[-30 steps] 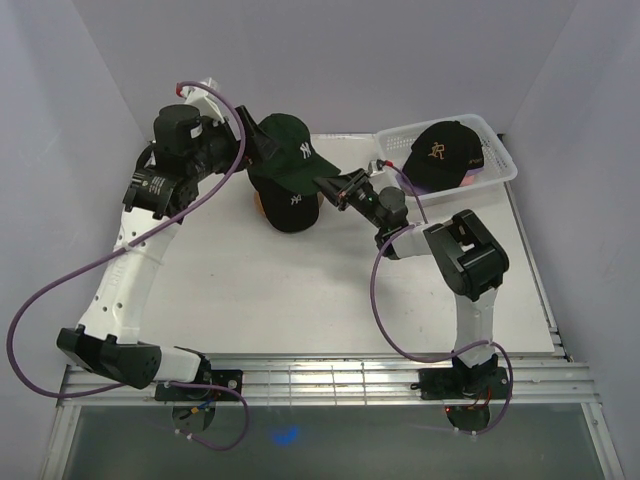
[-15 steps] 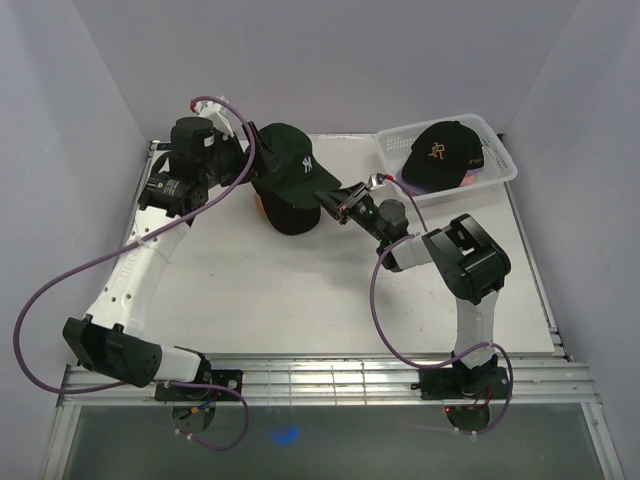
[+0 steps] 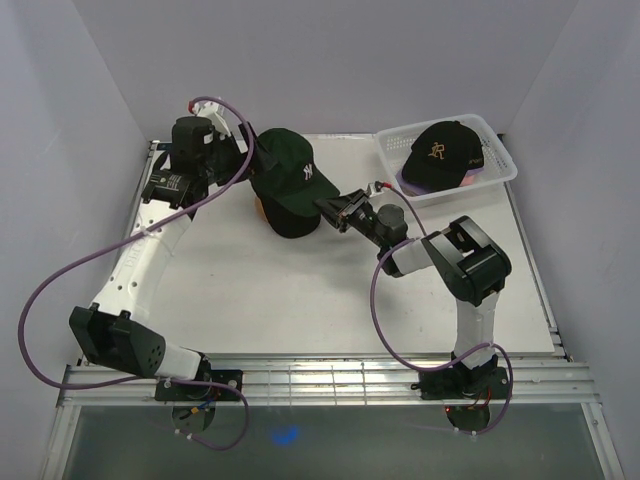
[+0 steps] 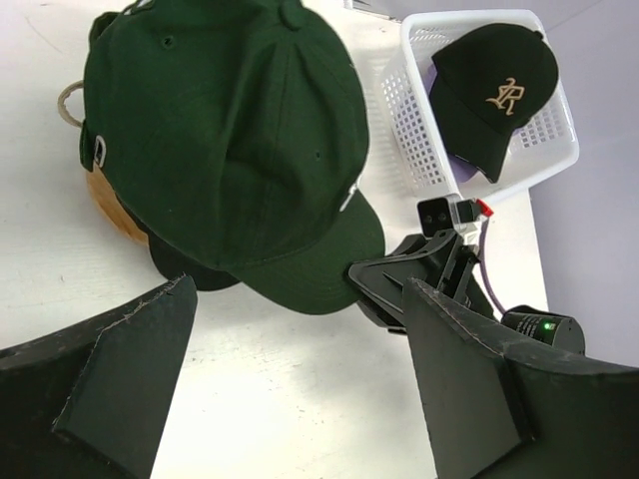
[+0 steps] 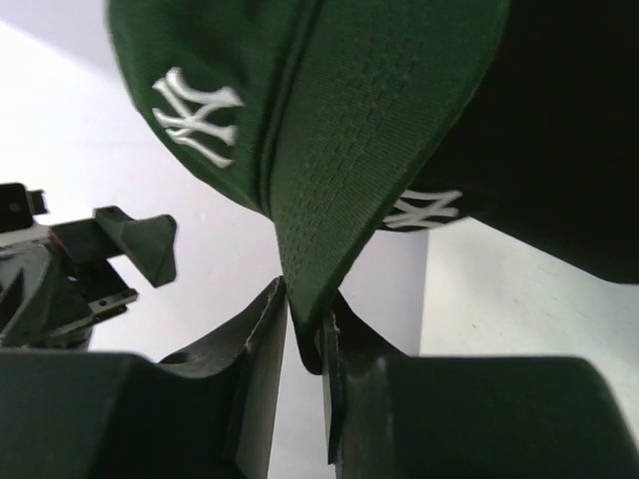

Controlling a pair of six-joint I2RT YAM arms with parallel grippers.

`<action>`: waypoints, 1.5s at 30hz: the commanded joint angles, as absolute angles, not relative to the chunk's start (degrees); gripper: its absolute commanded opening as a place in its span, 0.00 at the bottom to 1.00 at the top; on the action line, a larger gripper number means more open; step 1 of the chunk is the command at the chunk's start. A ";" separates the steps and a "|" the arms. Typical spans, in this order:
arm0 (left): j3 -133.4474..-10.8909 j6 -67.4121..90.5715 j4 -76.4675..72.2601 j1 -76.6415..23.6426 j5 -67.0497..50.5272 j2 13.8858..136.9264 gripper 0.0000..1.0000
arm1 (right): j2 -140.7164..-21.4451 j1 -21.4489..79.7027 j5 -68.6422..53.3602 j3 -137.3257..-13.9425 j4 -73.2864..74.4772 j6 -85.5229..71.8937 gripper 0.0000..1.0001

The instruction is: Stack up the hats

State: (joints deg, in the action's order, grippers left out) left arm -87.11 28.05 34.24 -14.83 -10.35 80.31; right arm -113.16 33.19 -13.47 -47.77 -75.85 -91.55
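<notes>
Bright even overhead light, soft shadows, near fingers blurred

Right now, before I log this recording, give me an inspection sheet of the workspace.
Surface: white tabletop.
Job's things: dark green fabric cap over black fabric cap on tan cap; black gold-logo cap over lavender cap in white mesh basket.
Clutter: nothing seen.
Grippers: right gripper, fingers shut on green cap's brim; left gripper, fingers spread, empty.
Cables: purple cables loop along both arms.
Surroundings: plain white walls.
</notes>
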 commanded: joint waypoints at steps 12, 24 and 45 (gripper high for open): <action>-84.64 27.25 32.34 -12.04 -12.74 80.42 0.94 | -113.47 34.72 -17.75 -46.84 -60.83 -91.23 0.12; -83.85 27.16 31.99 -11.95 -12.31 80.68 0.94 | -113.82 35.07 -18.19 -50.62 -42.90 -87.89 0.08; -83.41 27.42 31.99 -10.99 -12.57 80.51 0.94 | -118.92 35.16 -18.90 -60.20 -24.70 -82.18 0.34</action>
State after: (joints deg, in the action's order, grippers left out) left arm -83.57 27.86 32.53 -11.49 -11.97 81.30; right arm -115.24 34.22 -18.59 -61.08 -40.34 -85.12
